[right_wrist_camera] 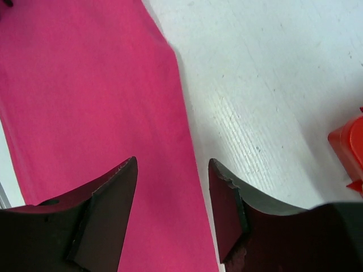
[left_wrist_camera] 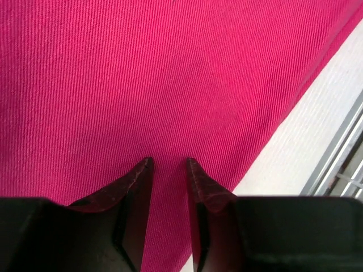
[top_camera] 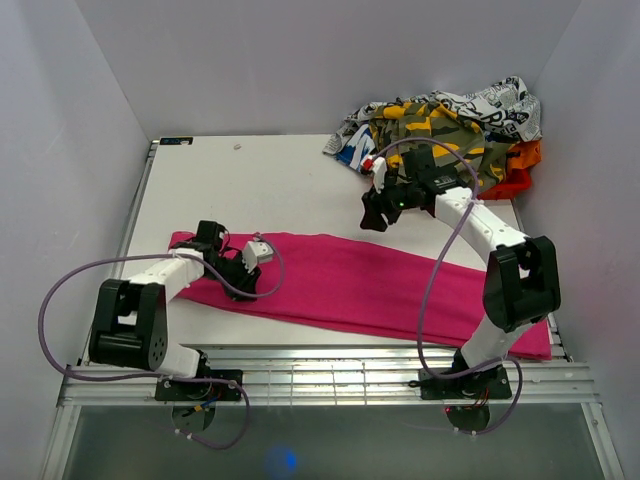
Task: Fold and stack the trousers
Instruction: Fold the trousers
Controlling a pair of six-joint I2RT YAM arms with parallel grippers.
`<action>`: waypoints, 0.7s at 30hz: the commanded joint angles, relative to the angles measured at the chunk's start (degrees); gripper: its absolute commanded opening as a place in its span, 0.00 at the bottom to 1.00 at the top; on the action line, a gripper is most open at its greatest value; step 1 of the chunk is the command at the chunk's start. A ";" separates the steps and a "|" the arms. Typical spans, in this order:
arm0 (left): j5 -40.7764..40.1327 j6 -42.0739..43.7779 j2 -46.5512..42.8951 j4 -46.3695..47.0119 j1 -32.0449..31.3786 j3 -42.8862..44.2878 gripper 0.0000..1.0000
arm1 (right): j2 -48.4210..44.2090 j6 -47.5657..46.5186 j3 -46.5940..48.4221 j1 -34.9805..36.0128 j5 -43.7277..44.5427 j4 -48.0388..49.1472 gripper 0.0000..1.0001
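The hot-pink trousers [top_camera: 380, 285] lie flat in one long strip across the near half of the white table, from the left side to the near right corner. My left gripper [top_camera: 245, 278] hangs low over their left end. In the left wrist view it [left_wrist_camera: 170, 161] is open by a narrow gap with nothing between the fingers, and plain pink fabric [left_wrist_camera: 170, 73] lies below. My right gripper [top_camera: 372, 218] is over the strip's far edge near the middle. In the right wrist view it [right_wrist_camera: 173, 161] is open and empty, straddling the trousers' edge [right_wrist_camera: 85, 102].
A heap of patterned clothes [top_camera: 450, 125] with an orange garment [top_camera: 520, 170] fills the back right corner; a red plastic part shows in the right wrist view [right_wrist_camera: 349, 147]. White walls close in three sides. A metal rail [top_camera: 350, 375] runs along the near table edge.
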 commanded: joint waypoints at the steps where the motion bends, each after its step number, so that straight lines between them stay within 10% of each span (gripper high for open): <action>1: -4.71 3.04 -4.05 1.00 -1.50 -5.55 0.40 | 2.98 4.05 5.16 1.48 -3.27 4.49 0.58; 8: -8.06 10.68 -9.05 -1.28 -2.20 -12.07 0.37 | 11.76 5.20 9.21 6.84 -2.12 8.01 0.53; 13: -4.12 10.70 -16.94 -3.39 -2.21 -10.58 0.59 | 17.66 6.43 12.38 11.05 -0.63 9.59 0.58; 21: -1.03 -8.16 -22.33 -1.29 -2.03 1.96 0.70 | 25.84 6.35 15.45 14.40 -1.50 11.18 0.65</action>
